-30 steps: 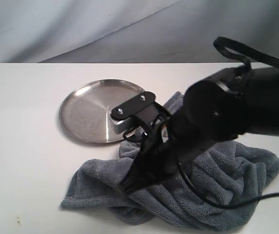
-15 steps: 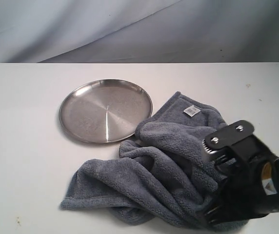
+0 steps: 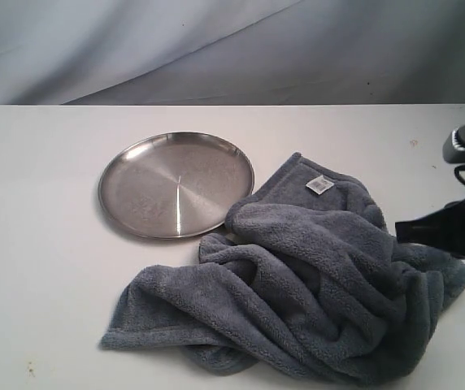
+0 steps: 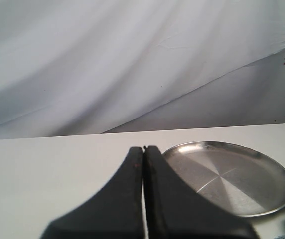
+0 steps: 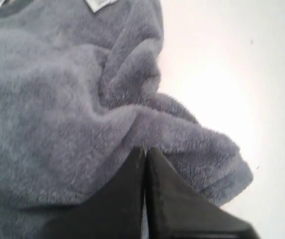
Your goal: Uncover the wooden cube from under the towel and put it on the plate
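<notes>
The grey-blue towel [image 3: 314,284] lies crumpled on the white table, its white label [image 3: 319,184] facing up. No wooden cube shows in any view. The silver plate [image 3: 176,184] sits empty to the towel's left and touches its edge. My right gripper [image 3: 403,231] is at the towel's right side, shut, and points at a fold. In the right wrist view its shut tips [image 5: 145,150] hover above the towel [image 5: 72,99] with nothing between them. My left gripper [image 4: 143,149] is shut and empty, hovering near the plate [image 4: 232,177]; the exterior view does not show it.
A pale cloth backdrop [image 3: 216,49] hangs behind the table. Bare white table [image 3: 37,284] spreads left of the towel and in front of the plate. A strip of bare table [image 5: 242,74] lies beside the towel's right edge.
My right arm has swung from over the towel's middle to the right edge of the view, baring the towel. The towel and plate have kept their places.
</notes>
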Controlling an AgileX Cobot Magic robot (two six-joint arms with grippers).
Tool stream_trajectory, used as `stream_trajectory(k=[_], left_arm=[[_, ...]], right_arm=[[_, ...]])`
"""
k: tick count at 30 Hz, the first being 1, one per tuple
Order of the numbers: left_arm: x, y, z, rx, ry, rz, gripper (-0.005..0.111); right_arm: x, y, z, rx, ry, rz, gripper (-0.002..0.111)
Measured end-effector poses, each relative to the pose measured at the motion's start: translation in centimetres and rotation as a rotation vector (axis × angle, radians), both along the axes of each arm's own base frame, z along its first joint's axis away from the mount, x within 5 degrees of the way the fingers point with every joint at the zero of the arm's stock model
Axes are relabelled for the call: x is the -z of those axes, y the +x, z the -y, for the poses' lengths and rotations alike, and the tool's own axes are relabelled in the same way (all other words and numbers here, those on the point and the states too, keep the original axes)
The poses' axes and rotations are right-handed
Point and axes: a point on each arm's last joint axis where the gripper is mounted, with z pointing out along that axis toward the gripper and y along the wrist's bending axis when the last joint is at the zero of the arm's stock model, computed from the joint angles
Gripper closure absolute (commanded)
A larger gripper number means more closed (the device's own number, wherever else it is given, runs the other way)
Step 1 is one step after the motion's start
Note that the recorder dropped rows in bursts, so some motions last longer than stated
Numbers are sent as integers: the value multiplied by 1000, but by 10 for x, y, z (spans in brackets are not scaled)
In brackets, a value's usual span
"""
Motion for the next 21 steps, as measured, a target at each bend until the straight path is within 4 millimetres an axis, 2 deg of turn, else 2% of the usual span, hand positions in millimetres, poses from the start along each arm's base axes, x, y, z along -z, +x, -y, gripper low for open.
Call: stream_trajectory(k=[5,11,16,19,21], left_arm=[[0,0,0,0,0,0,107],[0,0,0,0,0,0,107],[0,0,0,0,0,0,107],[0,0,0,0,0,0,107],[0,0,0,0,0,0,107]], right_arm=[[-10,29,-10,-12,-4,30,108],[-6,57,-40,-130,-44,27,108],[2,62,-73,-261,-38,4,108],[3,53,-98,-397,-37,-47,108],[1,46,-106,-452,-36,-81,108]])
